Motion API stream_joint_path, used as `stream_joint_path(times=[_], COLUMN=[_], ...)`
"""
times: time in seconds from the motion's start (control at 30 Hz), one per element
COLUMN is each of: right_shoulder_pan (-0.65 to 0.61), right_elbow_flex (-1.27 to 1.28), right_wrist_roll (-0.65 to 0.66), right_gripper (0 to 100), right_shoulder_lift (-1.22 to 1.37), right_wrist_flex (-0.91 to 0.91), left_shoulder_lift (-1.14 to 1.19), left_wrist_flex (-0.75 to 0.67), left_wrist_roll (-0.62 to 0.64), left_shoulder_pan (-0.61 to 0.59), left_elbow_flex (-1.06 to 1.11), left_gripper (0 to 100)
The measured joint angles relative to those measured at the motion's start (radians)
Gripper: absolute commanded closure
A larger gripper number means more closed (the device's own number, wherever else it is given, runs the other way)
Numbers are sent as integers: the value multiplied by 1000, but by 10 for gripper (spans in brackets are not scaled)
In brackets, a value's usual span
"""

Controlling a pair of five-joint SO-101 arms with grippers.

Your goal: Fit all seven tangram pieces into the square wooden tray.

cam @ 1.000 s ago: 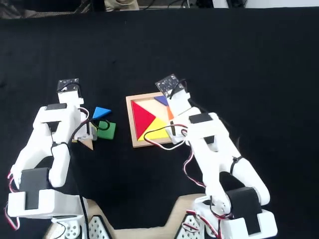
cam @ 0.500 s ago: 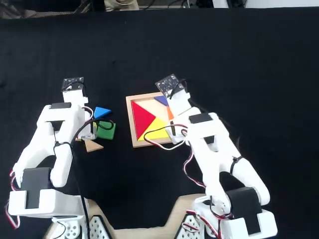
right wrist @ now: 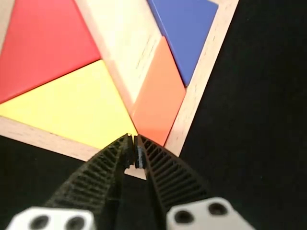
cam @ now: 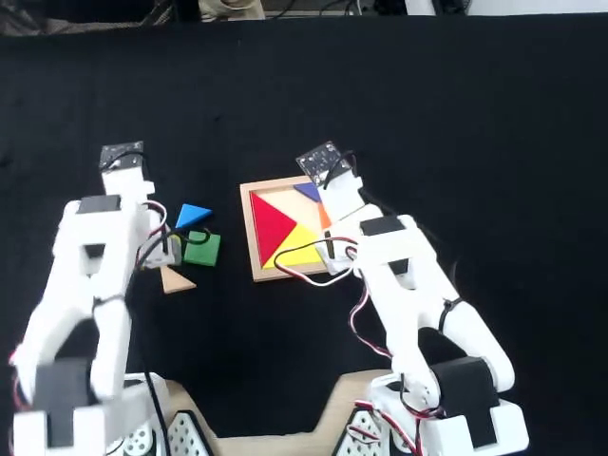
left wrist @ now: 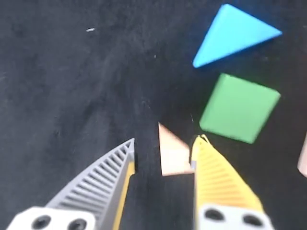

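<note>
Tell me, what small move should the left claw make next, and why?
Probably shift the left claw right and toward the robot, then lower it: its jaws stand open above the table, with the right finger over part of the small tan triangle. That piece lies outside the wooden tray, near the green square.

Pale wood tray point(right wrist: 204, 62); matt black cloth table point(cam: 475, 114).

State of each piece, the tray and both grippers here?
Tray: partly filled
Red triangle: in tray
Yellow triangle: in tray
Orange piece: in tray
Dark blue piece: in tray
Light blue triangle: loose on table
Green square: loose on table
Tan triangle: on table, not gripped
Left gripper: open, not yet straddling tan triangle
Right gripper: shut, empty
</note>
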Motion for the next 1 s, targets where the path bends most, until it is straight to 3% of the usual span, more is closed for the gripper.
stream_joint_path(times=[0.23,0.43,0.57,1.0], right_shoulder_pan=[0,0,0,0], right_elbow_flex=[0,0,0,0], right_wrist_roll=[0,0,0,0], right_gripper=[987,987,987,987], right_shoulder_lift=[0,0,0,2], right_wrist_flex=[0,0,0,0], left_shoulder_lift=[-290,-311,-311,-313], left_wrist_flex=[72,74,68,-57], left_wrist_roll=[-40,-66,-92,-95], left_shoulder_pan=[0,0,80,158], left_elbow_flex=[175,226,262,356], left_gripper=[901,913,913,922])
